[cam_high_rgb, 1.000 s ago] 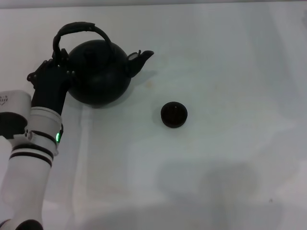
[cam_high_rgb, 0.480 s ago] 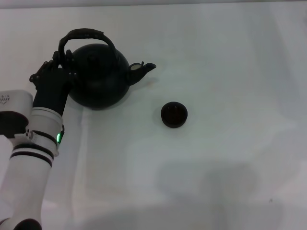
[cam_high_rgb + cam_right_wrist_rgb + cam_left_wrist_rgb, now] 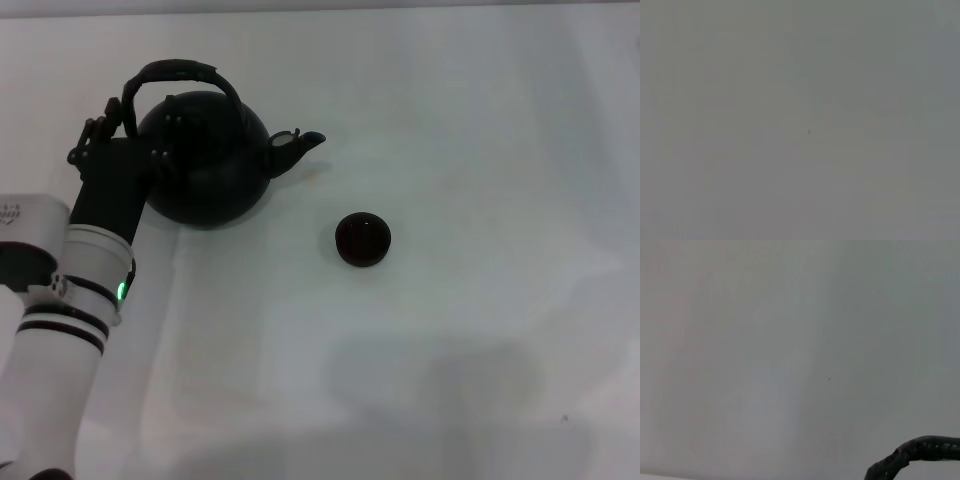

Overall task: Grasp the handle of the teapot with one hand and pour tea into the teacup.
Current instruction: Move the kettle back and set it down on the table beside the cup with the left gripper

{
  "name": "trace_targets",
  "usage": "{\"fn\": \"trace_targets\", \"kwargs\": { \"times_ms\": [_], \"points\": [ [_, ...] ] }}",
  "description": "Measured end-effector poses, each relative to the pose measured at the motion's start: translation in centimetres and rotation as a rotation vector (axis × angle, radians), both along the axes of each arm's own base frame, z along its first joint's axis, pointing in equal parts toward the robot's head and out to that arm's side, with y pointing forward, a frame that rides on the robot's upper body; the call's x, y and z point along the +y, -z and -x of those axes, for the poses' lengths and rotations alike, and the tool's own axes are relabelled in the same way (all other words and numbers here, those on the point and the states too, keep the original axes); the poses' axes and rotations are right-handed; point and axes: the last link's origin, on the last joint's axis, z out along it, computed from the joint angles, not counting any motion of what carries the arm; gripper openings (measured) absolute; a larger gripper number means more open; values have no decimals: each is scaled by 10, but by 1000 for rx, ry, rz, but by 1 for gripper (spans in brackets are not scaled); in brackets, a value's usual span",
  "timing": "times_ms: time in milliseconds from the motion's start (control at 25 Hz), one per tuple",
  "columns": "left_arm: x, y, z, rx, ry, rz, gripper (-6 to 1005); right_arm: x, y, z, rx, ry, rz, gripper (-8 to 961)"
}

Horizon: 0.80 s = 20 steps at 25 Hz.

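Note:
The large round black teapot (image 3: 205, 165) stands on the white table at the back left, with its short spout (image 3: 298, 143) pointing right toward the teacup. Its arched handle (image 3: 180, 72) rises over the lid. A piece of the handle (image 3: 920, 452) also shows at the edge of the left wrist view. My left gripper (image 3: 112, 118) is at the handle's left foot, against the pot's left side. The tiny dark teacup (image 3: 362, 240) sits upright to the right of the pot and nearer to me, apart from it. The right gripper is out of view.
The white table (image 3: 470, 150) runs across the whole head view. The left arm's white forearm (image 3: 60, 330) comes up from the lower left corner. The right wrist view shows only a plain grey surface.
The teapot was slightly tilted with its spout up. It has levelled. The left gripper has shifted slightly at the handle's left foot since half a second ago.

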Motion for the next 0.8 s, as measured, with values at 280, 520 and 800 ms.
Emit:
{"fn": "trace_targets", "kwargs": {
  "times_ms": [280,520,800],
  "points": [
    [-7,-3,12,-90,-42,-5,796,-1,1,0,2,-3,0,841],
    [-18,-4,12,-82,-8,-4,893,-1,2,0,1,1,3,841],
    [-38,-6,6,-39,113,-11,893,-1,1,-1,2,3,1,841]
  ]
}}
